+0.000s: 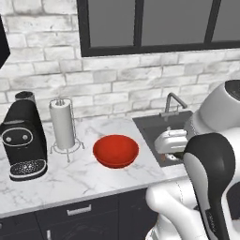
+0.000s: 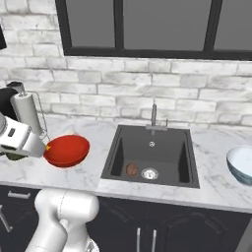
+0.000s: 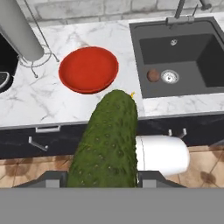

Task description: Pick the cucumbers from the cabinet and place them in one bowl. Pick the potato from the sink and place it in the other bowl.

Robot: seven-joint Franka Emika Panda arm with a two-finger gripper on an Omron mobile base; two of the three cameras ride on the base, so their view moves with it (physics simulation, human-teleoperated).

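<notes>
Claw (image 3: 103,186) grasping a cucumber (image 3: 107,140), near the counter's front edge (image 3: 65,122), short of red bowl (image 3: 89,69)

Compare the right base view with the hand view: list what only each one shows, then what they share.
Only the right base view: the pale blue bowl on the counter right of the sink, and the window above.
Only the hand view: the floor tiles below.
Both: a cucumber gripped between the fingers of the gripper; the red bowl, empty; the sink with the potato beside its drain; the paper towel roll.
</notes>
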